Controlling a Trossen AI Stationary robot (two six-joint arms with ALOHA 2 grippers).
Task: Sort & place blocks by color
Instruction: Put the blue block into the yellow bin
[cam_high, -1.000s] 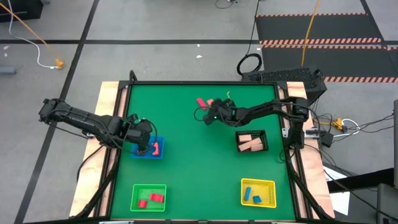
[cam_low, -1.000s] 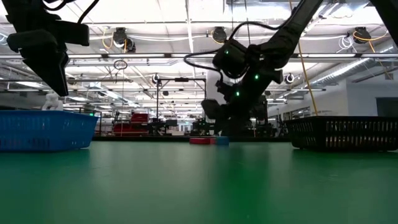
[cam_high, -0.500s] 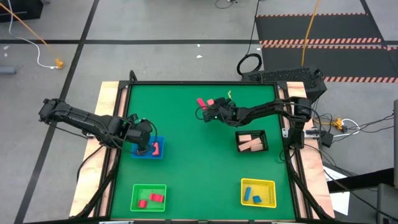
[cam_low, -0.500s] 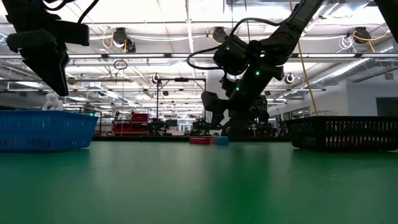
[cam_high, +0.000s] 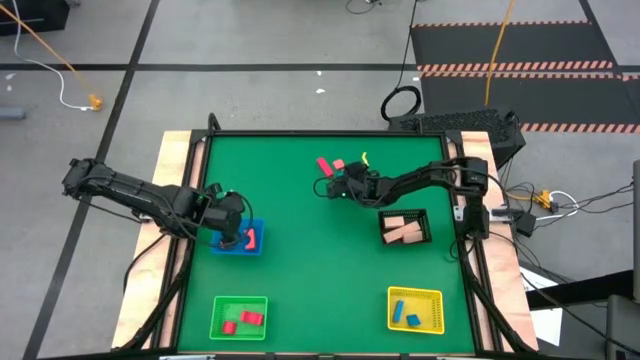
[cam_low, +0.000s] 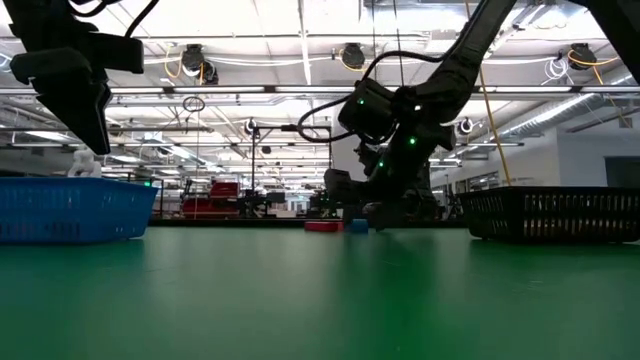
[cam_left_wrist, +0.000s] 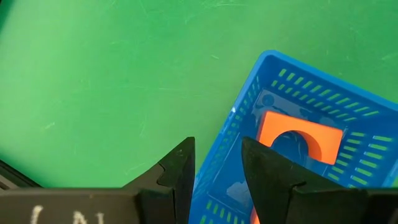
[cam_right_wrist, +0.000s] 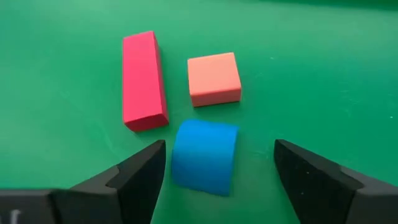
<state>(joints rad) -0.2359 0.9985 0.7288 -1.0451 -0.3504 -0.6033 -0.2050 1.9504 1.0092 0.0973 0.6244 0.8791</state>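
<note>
Three blocks lie flat on the green table near its far middle: a red bar (cam_right_wrist: 144, 79), a salmon-pink cube (cam_right_wrist: 214, 78) and a blue block (cam_right_wrist: 204, 155). My right gripper (cam_right_wrist: 219, 149) is open and low over them. Its fingers stand on either side of the blue block without touching it. From above, the red bar (cam_high: 324, 165) and the pink cube (cam_high: 339, 163) show beside my right gripper (cam_high: 335, 187), which hides the blue block. My left gripper (cam_left_wrist: 216, 163) is open and hovers over the blue tray (cam_left_wrist: 249, 106), which holds a salmon arch (cam_left_wrist: 298, 140).
The green tray (cam_high: 218, 308) at the near left holds red blocks. The yellow tray (cam_high: 432, 297) at the near right holds blue ones. The black tray (cam_high: 424, 231) on the right holds tan and pink pieces. Bare green table lies between the trays.
My right gripper has come down toward the table at the three blocks and has kept open. The blocks and my left arm have stayed where they were.
</note>
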